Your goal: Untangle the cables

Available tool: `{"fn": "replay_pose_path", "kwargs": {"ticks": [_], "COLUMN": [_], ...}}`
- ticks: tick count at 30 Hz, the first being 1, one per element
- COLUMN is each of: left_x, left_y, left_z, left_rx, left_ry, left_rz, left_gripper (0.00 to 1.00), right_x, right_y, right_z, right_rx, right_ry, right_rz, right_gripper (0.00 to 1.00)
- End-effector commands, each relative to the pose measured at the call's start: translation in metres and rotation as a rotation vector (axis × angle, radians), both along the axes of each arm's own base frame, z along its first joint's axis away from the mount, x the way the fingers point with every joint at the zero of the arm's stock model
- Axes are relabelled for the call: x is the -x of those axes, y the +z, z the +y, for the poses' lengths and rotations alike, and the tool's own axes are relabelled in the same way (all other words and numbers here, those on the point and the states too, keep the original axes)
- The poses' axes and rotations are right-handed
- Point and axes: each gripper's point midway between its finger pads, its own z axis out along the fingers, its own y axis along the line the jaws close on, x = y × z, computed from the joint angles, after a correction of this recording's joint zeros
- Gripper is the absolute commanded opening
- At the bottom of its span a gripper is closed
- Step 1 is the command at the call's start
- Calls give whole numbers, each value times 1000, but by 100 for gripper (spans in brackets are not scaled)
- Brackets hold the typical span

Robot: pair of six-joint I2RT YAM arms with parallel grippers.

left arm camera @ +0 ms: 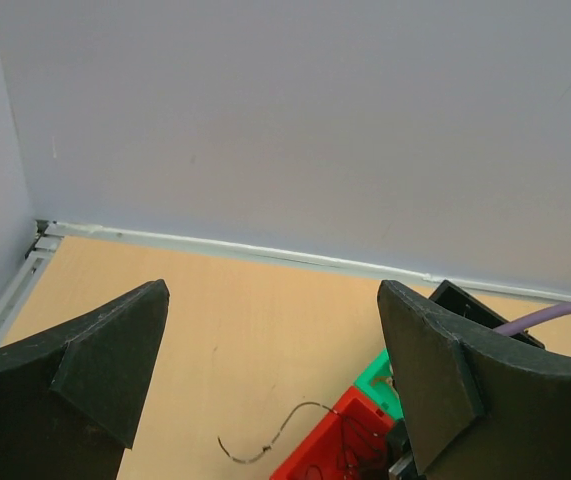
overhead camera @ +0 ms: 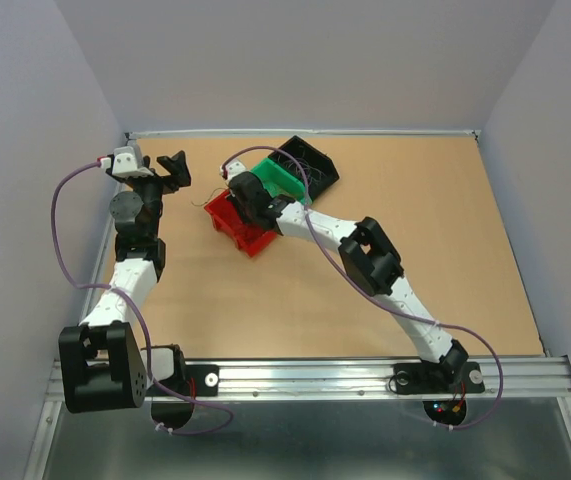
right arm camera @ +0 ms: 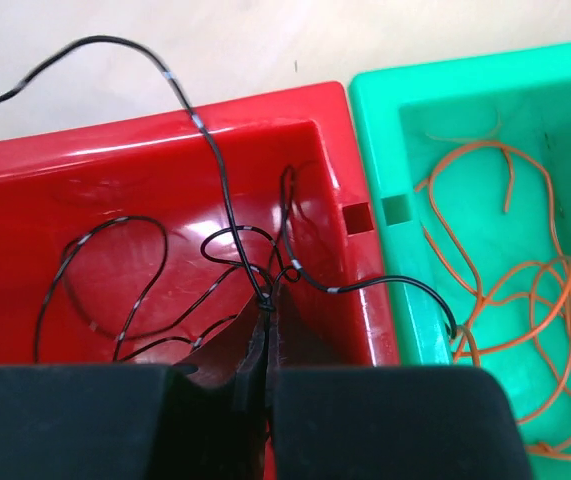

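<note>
Right gripper point(right arm camera: 265, 365) pinching shut on looped black wire point(right arm camera: 222, 190) inside red bin point(right arm camera: 115, 140). One wire end is reaching into green bin point(right arm camera: 405, 110), beside orange wires point(right arm camera: 525, 290). Left gripper point(left arm camera: 275, 350) hanging wide open, empty. Risk: upward pull tightening loops, snagging orange strands.

Red bin point(overhead camera: 225, 218), green bin point(overhead camera: 285, 180), black bin point(overhead camera: 317, 165) — side by side on tan tabletop point(overhead camera: 415, 230)

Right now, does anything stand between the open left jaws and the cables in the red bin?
Nothing visible does: only bare table separates the left gripper from the red bin, where the right gripper grips black cables.
</note>
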Motion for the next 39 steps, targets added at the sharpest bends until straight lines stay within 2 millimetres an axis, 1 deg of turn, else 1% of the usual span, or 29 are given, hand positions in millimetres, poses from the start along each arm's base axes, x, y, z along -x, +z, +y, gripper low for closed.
{"fn": "replay_pose_path", "kwargs": {"ticks": [1,3,4,5,6,7,9,11,12,13,14,15,18,19,22,23,24,25,26,27,28,29,32,33,34,35,36,39], "left_x": [1,-2,-5,-6,-9,-9,-13,-14,-15,-14,-14,-14,-13,-12,-11,-11,-11,-11,-11,-11,-11,-11,-12,-11,-11,-11,-10,-9], "left_y": [14,12,9,7,4,3,1,-1,-1,-2,-2,-2,0,1,1,3,3,3,2,2,2,1,0,1,1,2,2,2], "left_z": [-5,-7,-8,-9,-9,-10,-11,-11,-11,-11,-12,-12,-10,-11,-11,-12,-11,-11,-12,-11,-11,-11,-12,-13,-13,-14,-14,-16], "left_rx": [-16,-20,-21,-22,-29,-30,-35,-36,-37,-38,-39,-42,-48,-50,-51,-50,-51,-50,-51,-53,-53,-53,-56,-56,-56,-56,-58,-58], "left_ry": [-26,-34,-39,-41,-43,-44,-46,-44,-44,-43,-43,-42,-30,-31,-30,-32,-30,-31,-32,-30,-28,-30,-32,-34,-35,-37,-36,-41], "left_rz": [-67,-59,-47,-41,-32,-29,-19,-9,-8,-6,-6,-7,-13,-16,-18,-22,-22,-22,-21,-21,-22,-19,-18,-20,-20,-21,-21,-24], "left_gripper": [98,97,98,98,98,98,98,98,98,98,98,98,98,98,98,98,98,98,98,98,98,98,98,98,98,98,98,98], "right_x": [34,44,51,54,59,64,70,74,75,74,74,74,77,79,85,89,92,96,99,103,102,102,105,110,111,111,111,108], "right_y": [-25,-23,-28,-20,-20,-12,2,22,48,60,75,100,133,154,174,187,190,178,170,151,143,101,18,-34,-49,-62,-64,-45], "right_z": [-36,-40,-46,-46,-51,-57,-58,-54,-48,-46,-42,-38,-33,-35,-39,-43,-40,-43,-42,-40,-36,-36,-40,-47,-51,-54,-55,-51], "right_rx": [168,192,213,202,210,196,168,128,68,45,19,-20,-73,-99,-128,-150,-168,-155,-150,-142,-143,-93,34,122,149,167,171,133], "right_ry": [-4,10,12,9,2,-15,-9,14,37,48,68,81,117,125,132,137,149,155,166,179,183,177,144,122,100,79,67,58], "right_rz": [105,121,137,138,152,164,166,154,126,112,90,59,19,-7,-28,-45,-53,-35,-26,0,9,70,172,236,259,280,287,267], "right_gripper": [0,1,1,1,1,1,1,1,1,1,1,1,1,1,1,1,1,0,1,0,0,1,1,1,1,1,1,1]}}
